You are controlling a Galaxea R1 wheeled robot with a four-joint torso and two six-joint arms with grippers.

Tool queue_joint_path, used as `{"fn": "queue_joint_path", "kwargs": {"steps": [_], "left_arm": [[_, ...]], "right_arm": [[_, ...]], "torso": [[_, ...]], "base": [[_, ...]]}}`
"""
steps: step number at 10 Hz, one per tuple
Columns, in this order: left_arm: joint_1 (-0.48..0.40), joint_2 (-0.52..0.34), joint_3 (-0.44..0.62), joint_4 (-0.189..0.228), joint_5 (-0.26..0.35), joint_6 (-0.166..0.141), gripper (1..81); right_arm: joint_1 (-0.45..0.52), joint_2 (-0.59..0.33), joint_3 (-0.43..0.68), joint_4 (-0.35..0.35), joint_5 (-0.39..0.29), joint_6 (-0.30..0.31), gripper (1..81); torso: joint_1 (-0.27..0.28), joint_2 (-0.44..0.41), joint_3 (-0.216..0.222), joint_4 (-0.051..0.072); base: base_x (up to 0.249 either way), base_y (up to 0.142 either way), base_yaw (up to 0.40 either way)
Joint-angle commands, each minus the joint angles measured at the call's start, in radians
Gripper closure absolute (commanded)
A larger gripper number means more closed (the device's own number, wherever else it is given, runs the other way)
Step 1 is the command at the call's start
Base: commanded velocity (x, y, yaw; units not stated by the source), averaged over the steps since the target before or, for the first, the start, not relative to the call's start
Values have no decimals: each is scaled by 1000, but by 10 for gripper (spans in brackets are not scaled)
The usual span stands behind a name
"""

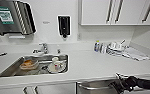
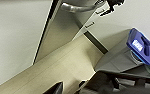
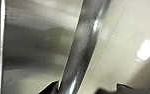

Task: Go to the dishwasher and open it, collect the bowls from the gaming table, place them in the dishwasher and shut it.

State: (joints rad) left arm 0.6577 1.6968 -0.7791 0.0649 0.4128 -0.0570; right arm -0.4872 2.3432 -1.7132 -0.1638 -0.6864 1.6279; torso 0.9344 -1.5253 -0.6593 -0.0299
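One gripper (image 1: 119, 83) at dishwasher (image 1: 96, 87) handle (image 3: 78, 50) — seemingly touching

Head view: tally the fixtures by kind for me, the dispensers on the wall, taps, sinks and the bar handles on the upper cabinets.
Paper towel dispenser: 1
Soap dispenser: 1
Tap: 1
Sink: 1
Upper cabinet handles: 3
Total: 7
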Motion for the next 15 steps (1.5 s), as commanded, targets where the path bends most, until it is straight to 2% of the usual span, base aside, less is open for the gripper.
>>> {"fn": "queue_joint_path", "kwargs": {"steps": [1,3,7,10,15], "left_arm": [[-86,-34,35,3,23,2,10],[-86,-38,37,3,23,2,10],[-88,-37,41,0,23,0,10],[-86,-26,41,-8,23,0,10],[-86,-21,41,-8,23,-1,10]], "right_arm": [[62,-62,72,-65,-254,67,10],[2,-66,66,-71,-237,69,10],[-78,-103,44,-69,-119,69,10],[-78,-152,84,-69,-105,69,10],[-92,-158,92,-69,-76,69,10]], "torso": [[0,0,0,0],[0,0,0,0],[0,0,0,0],[0,0,0,0],[1,0,0,0]], "base": [[0,0,0],[0,0,0],[0,0,0],[-21,0,0],[-90,0,0]]}}
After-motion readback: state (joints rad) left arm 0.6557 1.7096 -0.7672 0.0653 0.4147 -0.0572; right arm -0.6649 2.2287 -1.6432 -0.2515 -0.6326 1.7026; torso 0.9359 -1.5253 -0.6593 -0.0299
